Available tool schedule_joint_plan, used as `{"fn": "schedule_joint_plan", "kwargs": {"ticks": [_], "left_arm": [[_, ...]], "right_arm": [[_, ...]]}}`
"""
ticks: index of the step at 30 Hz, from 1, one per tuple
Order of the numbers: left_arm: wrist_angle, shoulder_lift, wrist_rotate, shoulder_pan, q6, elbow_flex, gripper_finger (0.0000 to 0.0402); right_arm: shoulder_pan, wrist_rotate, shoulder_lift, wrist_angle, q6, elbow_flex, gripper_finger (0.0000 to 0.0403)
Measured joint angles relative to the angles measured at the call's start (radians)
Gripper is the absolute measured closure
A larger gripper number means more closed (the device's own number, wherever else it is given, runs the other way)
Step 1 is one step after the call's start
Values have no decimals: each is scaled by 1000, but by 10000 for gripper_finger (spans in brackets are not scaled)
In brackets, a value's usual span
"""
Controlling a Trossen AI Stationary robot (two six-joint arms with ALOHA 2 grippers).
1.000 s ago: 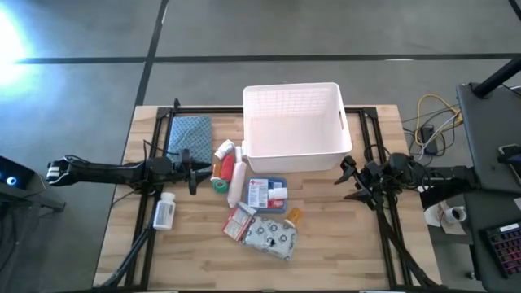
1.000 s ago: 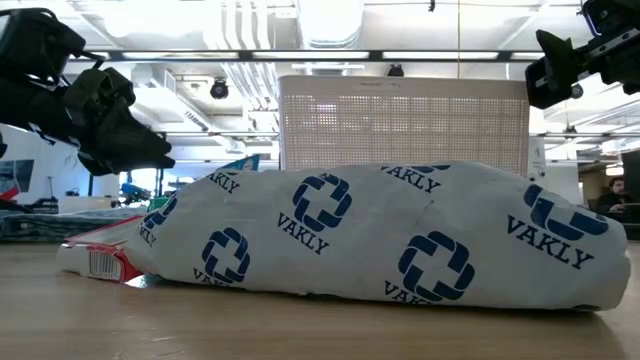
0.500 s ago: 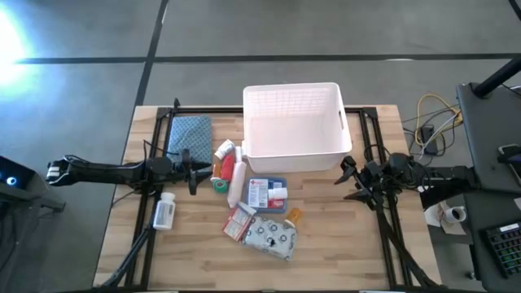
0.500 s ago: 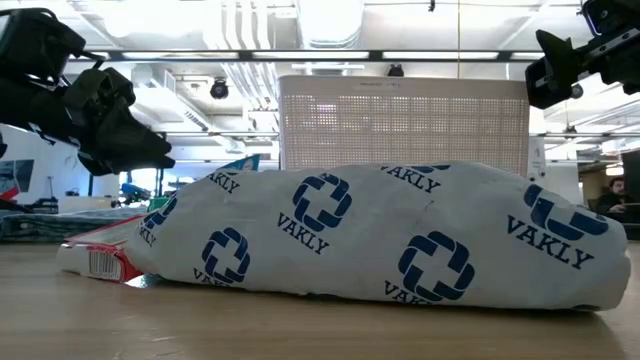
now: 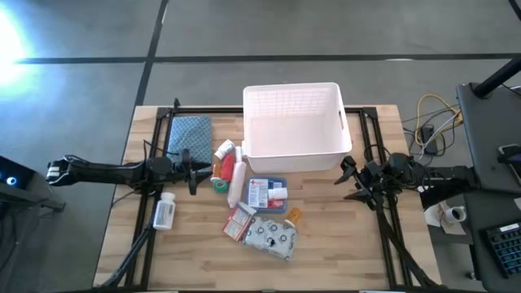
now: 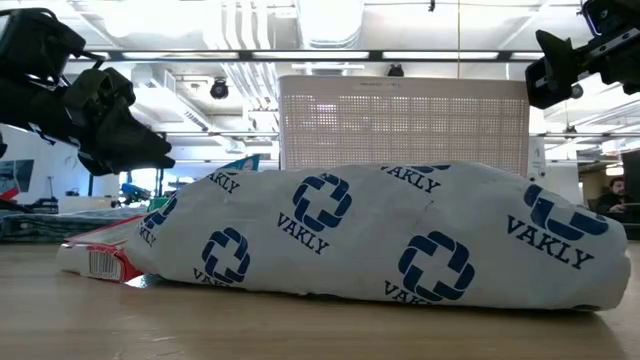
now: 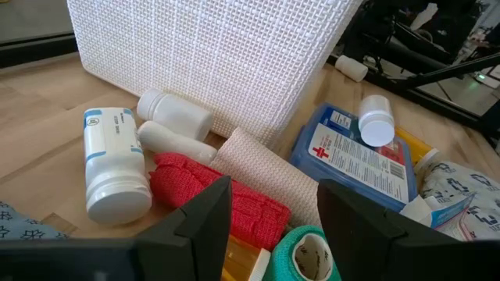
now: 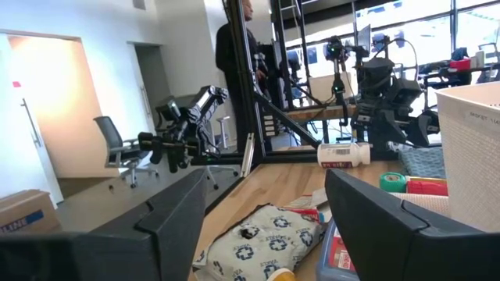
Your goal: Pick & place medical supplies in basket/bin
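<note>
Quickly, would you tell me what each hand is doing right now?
Left hand: open, holding nothing, above the green roll.
Right hand: open, holding nothing.

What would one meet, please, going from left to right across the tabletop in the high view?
Left gripper fingers, green roll, blue-white flat box, small orange item, right gripper fingers.

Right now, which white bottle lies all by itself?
The bottle at the table's left, near the left arm. The other white bottle lies in the pile beside the bin.
</note>
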Motion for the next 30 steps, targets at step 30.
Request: {"fn": "schedule_joint_plan", "kwargs": {"ticks": [30], "left_arm": [[0, 0, 0, 0, 0, 0, 231]], "right_arm": [[0, 172, 50, -75, 702, 0, 152]]}}
